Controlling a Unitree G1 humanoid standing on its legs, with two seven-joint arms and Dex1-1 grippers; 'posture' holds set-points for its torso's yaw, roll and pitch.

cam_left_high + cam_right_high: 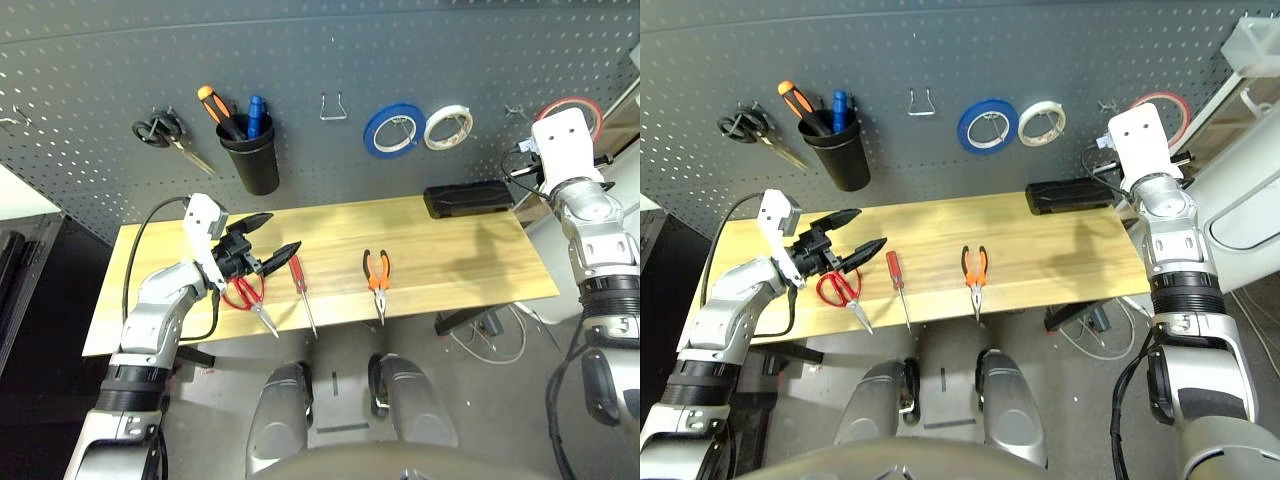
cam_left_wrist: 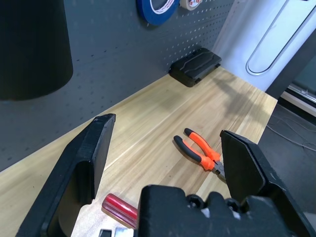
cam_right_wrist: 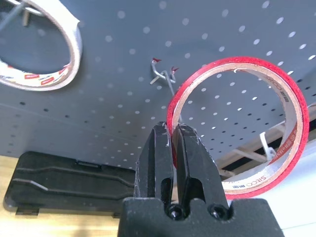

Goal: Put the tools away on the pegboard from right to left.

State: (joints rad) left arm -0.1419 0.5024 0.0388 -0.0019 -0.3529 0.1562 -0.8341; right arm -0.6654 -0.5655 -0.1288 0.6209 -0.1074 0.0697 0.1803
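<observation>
The right end effector (image 3: 174,129) is clamped on the rim of the red tape ring (image 3: 302,106), up in front of the pegboard (image 3: 123,94) beyond the table's right end. Pinching one side probably leaves the hole clear for the hook (image 3: 169,78) just beside it. The ring is round, so no long axis matters; its open face is what must meet the hook.

The left end effector (image 1: 262,243), fingers apart and empty, hovers over the table (image 1: 455,240) towards its left end, perhaps kept out of the way. Near the front edge, the pliers (image 1: 378,280), screwdriver (image 1: 301,285) and scissors (image 1: 252,300) lie with handles towards the pegboard and tips towards the robot, the scissors slanting rightwards.
</observation>
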